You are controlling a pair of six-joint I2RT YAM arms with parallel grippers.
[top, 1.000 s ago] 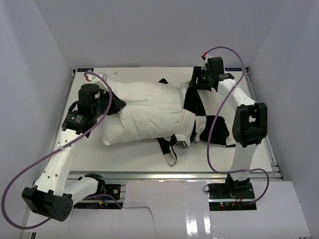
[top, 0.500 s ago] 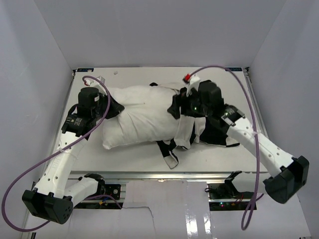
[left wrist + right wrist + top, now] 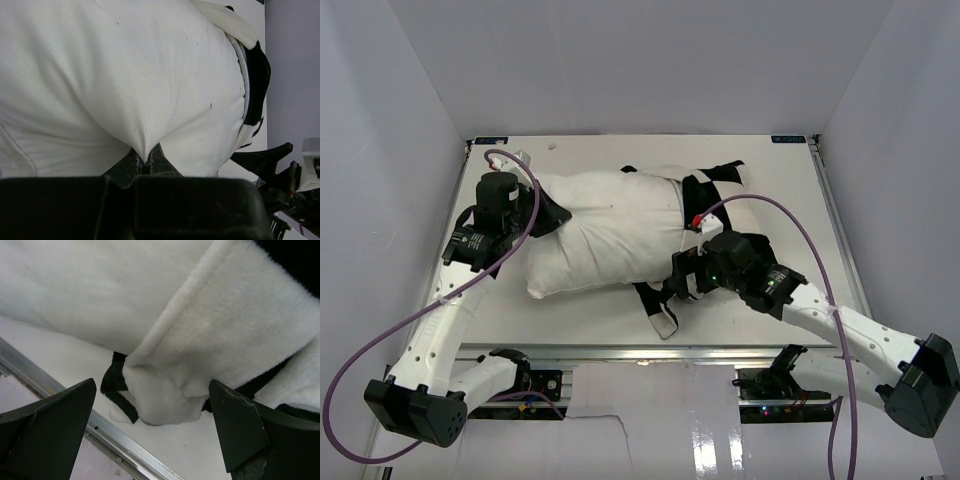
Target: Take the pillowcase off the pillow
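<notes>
The pillow (image 3: 605,230), seemingly soft and light, lies on the surface (image 3: 580,320), its pillowcase (image 3: 710,185) bunched at 3 o'clock. The left fingers (image 3: 127,169) pinch pillow fabric at 9 o'clock. The right fingers (image 3: 55,425) gape around the pillowcase's plush edge, likely the best hold.

the right end of the pillow (image 3: 605,230) is hidden under the pillowcase (image 3: 710,178) and the right arm (image 3: 840,325).

Overhead camera looks down; wrist cameras closely face the pillow (image 3: 610,230).

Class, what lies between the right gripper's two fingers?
In the right wrist view, a bunched white fold of the pillowcase sits between the fingers of the open right gripper.
</notes>
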